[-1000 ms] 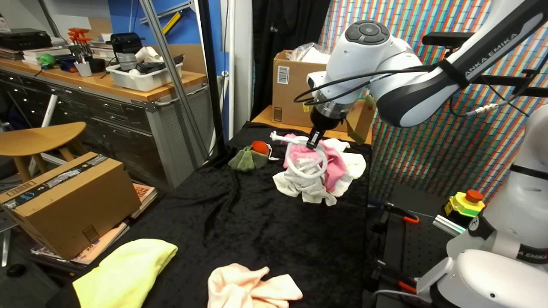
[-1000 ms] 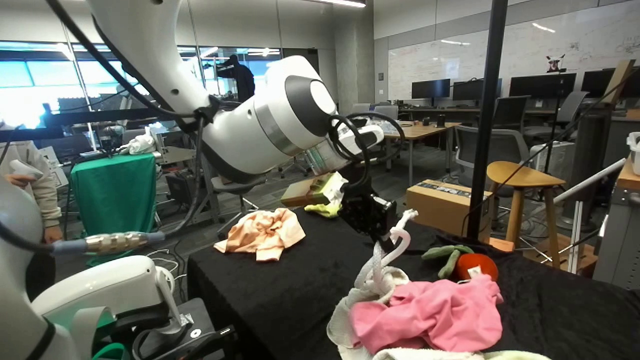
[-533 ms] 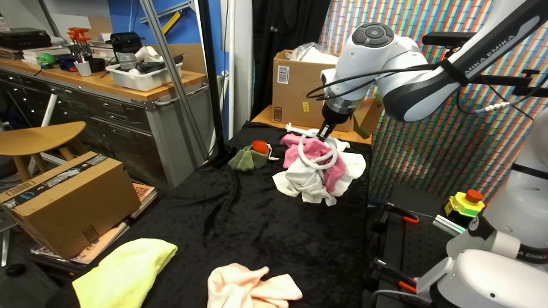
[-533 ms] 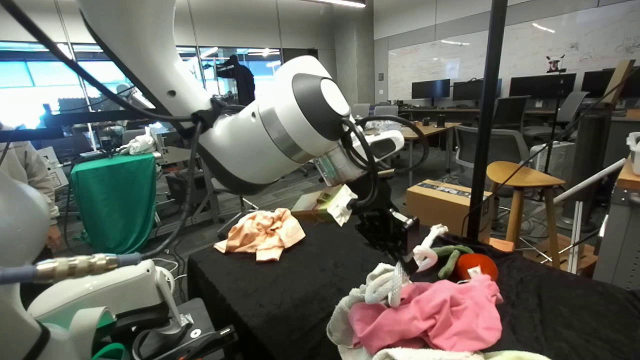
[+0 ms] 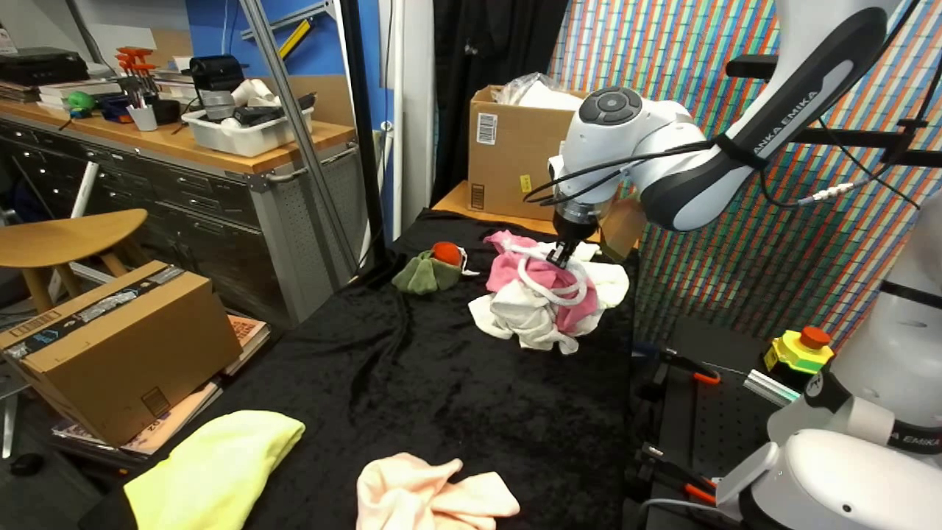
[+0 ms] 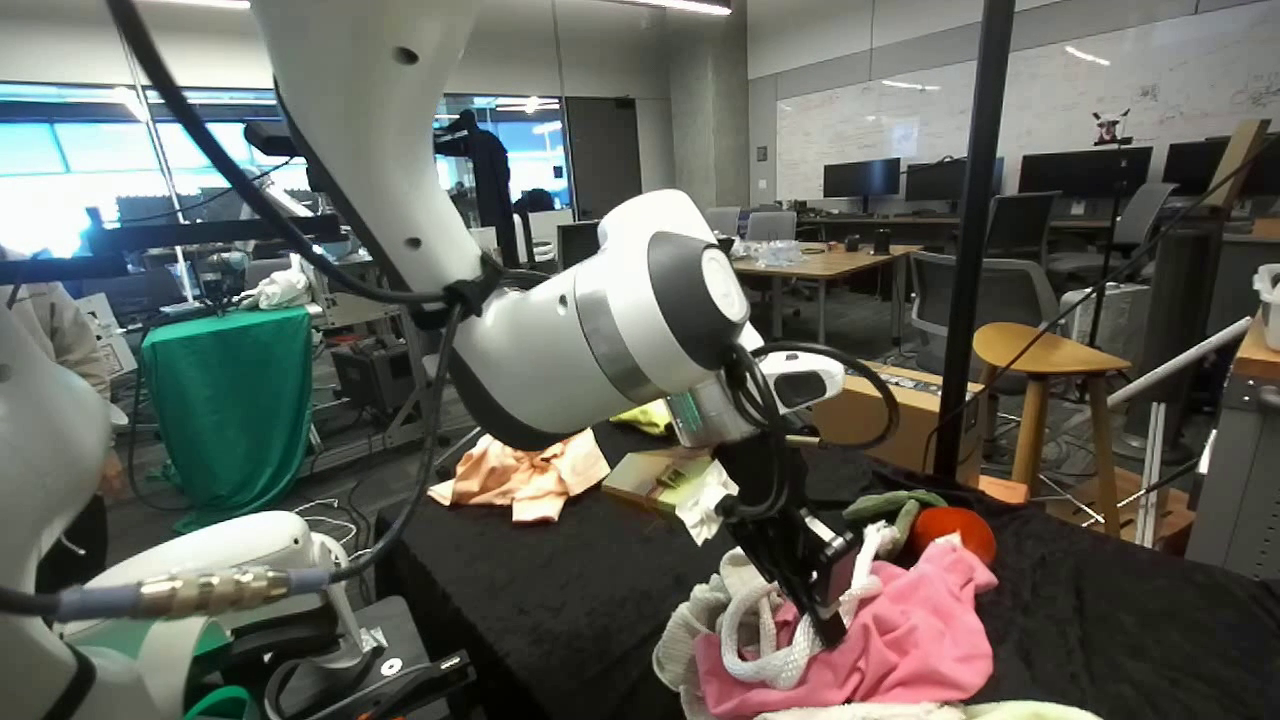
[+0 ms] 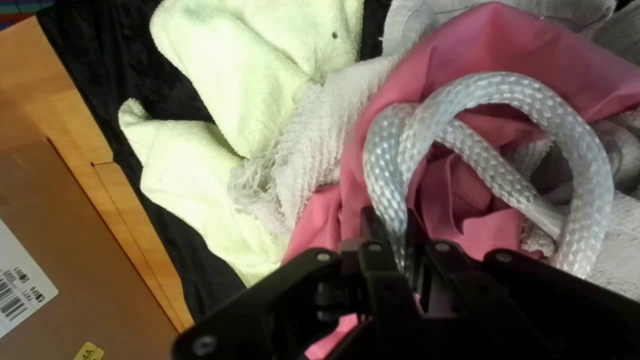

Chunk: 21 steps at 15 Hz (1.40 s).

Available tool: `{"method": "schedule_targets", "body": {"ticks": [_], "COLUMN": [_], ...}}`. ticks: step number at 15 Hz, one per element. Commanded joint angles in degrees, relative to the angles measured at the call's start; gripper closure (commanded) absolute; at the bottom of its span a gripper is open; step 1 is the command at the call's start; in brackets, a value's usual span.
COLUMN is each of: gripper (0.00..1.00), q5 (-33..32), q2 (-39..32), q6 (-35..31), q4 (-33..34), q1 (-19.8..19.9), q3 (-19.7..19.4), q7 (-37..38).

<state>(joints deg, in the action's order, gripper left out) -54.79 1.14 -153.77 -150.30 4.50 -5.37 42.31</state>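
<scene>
My gripper (image 7: 392, 227) is shut on a white braided rope (image 7: 505, 87), which runs up between the fingers and curls into a loop. The rope rests on or just over a bunched pink cloth (image 7: 500, 40). In both exterior views the gripper (image 5: 557, 258) points down into the pile, its tips close to the pink cloth (image 6: 930, 640). A knotted rope end (image 6: 880, 540) sticks out beyond the fingers. Beneath lie a whitish cloth (image 5: 526, 313) and a pale yellow-green cloth (image 7: 240, 70). The fingertips are partly hidden by the rope in the wrist view.
Behind the pile stands a large cardboard box (image 5: 515, 154) on a wooden surface. A red and green soft toy (image 5: 427, 272) lies beside the cloths on the black table cover (image 5: 471, 397). Farther along are a peach cloth (image 5: 434, 497) and a yellow cloth (image 5: 221, 464).
The gripper has shifted slightly sideways over the pile and then come down, carrying the rope. The rope loop has sunk onto the pink cloth. The grip has stayed shut throughout.
</scene>
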Motion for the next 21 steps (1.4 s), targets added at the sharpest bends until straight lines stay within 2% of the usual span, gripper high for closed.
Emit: {"method": "schedule_targets", "body": {"ticks": [1,4,6,7,10,15,21], "gripper": [0.97,0.97,0.69,0.64,0.38,0.00,0.00], "q5": [0.4,0.3,-0.2,0.1,0.1,0.5,3.0], "q2": [-5.1,-6.5,-6.4,-5.7,-3.4,3.0,6.6], "q6": [-1.9,-1.9,-1.6,-1.5,-0.4,1.1,1.1], "q4": [3.1,4.3,4.9,4.9,4.7,3.1,4.7], "q1": [-0.3,-0.2,-0.2,-0.2,-0.4,-1.1,-2.3], "q3": [0.4,0.4,0.3,0.3,0.4,1.4,2.4], "q7": [1.4,1.8,2.7,2.8,3.1,2.6,-1.0]}}
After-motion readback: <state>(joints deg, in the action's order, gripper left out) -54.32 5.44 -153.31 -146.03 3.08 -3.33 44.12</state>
